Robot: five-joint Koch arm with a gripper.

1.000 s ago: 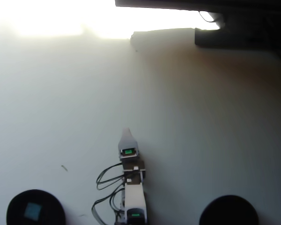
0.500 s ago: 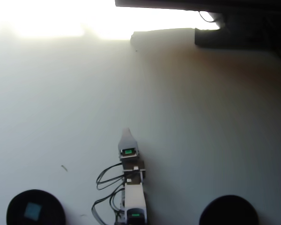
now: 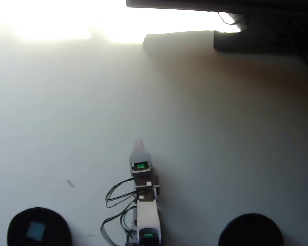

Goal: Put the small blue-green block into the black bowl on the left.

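In the overhead view the small blue-green block (image 3: 35,231) lies inside the black bowl (image 3: 14,223) at the bottom left corner. My gripper (image 3: 138,144) points up the picture from the folded arm at bottom centre, well to the right of that bowl and away from the block. Only one white pointed tip shows, so I cannot see whether the jaws are open or shut. Nothing is visible in it.
A second black bowl (image 3: 250,230) sits at the bottom right. Black cables (image 3: 114,195) loop left of the arm. Dark equipment (image 3: 256,31) lines the top right edge. Strong glare washes out the white table (image 3: 66,102) at top left.
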